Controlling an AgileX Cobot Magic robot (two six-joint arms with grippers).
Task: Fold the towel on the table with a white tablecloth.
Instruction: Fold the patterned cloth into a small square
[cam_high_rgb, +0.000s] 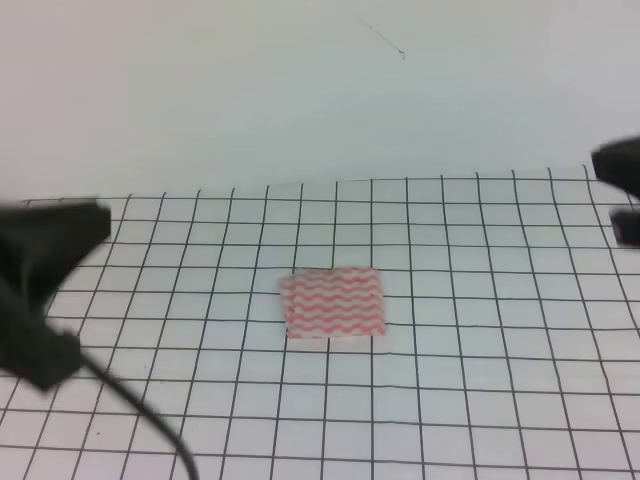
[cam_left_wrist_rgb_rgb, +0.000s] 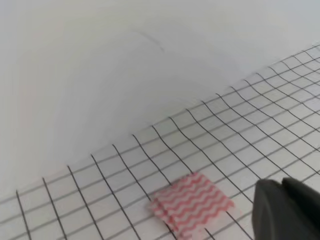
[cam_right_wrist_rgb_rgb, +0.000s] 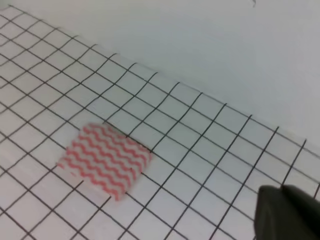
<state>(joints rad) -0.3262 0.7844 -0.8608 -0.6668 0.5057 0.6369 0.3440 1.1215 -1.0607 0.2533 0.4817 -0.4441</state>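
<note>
The towel (cam_high_rgb: 333, 303), pink-red and white with wavy stripes, lies flat as a small layered rectangle near the middle of the table with a white tablecloth (cam_high_rgb: 480, 400). It also shows in the left wrist view, towel (cam_left_wrist_rgb_rgb: 191, 204), and in the right wrist view, towel (cam_right_wrist_rgb_rgb: 105, 159). My left gripper (cam_high_rgb: 60, 250) is a blurred black mass at the left edge, well clear of the towel. My right gripper (cam_high_rgb: 620, 200) pokes in at the right edge, also far from it. Neither touches the cloth. Their jaws are blurred or cut off.
A plain pale wall (cam_high_rgb: 300, 90) rises behind the table's far edge. A black cable (cam_high_rgb: 150, 430) trails from the left arm across the near left of the tablecloth. A dark gripper part fills the bottom right corner of each wrist view.
</note>
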